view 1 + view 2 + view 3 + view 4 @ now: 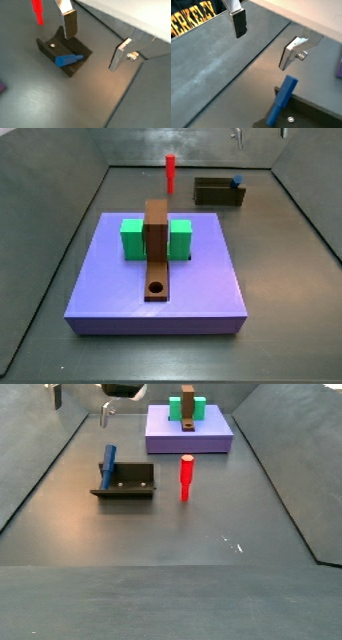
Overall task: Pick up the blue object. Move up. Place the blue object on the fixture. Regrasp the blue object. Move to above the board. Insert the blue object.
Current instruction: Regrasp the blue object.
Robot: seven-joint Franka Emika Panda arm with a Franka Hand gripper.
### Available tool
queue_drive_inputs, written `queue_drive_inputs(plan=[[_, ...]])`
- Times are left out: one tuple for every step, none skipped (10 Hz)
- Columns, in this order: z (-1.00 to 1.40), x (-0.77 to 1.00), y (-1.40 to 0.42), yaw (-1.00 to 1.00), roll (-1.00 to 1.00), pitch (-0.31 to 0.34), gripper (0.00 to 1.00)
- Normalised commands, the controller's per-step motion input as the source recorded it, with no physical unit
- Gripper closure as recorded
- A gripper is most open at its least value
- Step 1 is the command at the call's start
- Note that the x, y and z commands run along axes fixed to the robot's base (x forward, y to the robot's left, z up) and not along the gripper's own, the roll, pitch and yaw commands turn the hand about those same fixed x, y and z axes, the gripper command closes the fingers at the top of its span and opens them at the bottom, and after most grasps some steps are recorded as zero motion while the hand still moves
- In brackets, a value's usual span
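1. Blue object (110, 463), a small slim blue peg, leans tilted against the upright back of the fixture (127, 482), the dark L-shaped bracket on its base plate on the grey floor. In a wrist view its blue end (67, 60) lies in the fixture (50, 46); in a wrist view it shows as a slanted blue rod (282, 99).
2. My gripper (93, 39) hangs above the fixture with its flat silver fingers (70, 24) spread well apart and nothing between them, so I judge the placing done and the regrasp next.
3. First risk: the peg rests at a slant, so if I close without matching that tilt, one pad may touch first and push the peg off the bracket or roll it on the base plate.
4. Second risk: a grip too near one tip would leave the peg crooked in my pads, and it could then jam at the round hole (156, 287) of the long brown board (156, 238) set between green blocks (132, 238) on the purple platform (107, 298).
5. Third risk: the upright red peg (187, 477) stands near the fixture, and a wide sideways swing could knock it over.
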Motion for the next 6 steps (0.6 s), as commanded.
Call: queue_drive_inputs(plan=[[0.0, 0.0, -0.17, 0.01, 1.0, -0.457, 0.0], [0.0, 0.0, -0.17, 0.0, 1.0, -0.454, 0.0], [0.0, 0.0, -0.18, 0.0, 1.0, -0.38, 0.0], [0.0, -0.06, -0.17, -0.01, 1.0, -0.311, 0.0], [-0.01, -0.05, -0.16, -0.01, 1.0, -0.303, 0.0], [-0.05, -0.05, -0.17, 0.0, 1.0, -0.306, 0.0]])
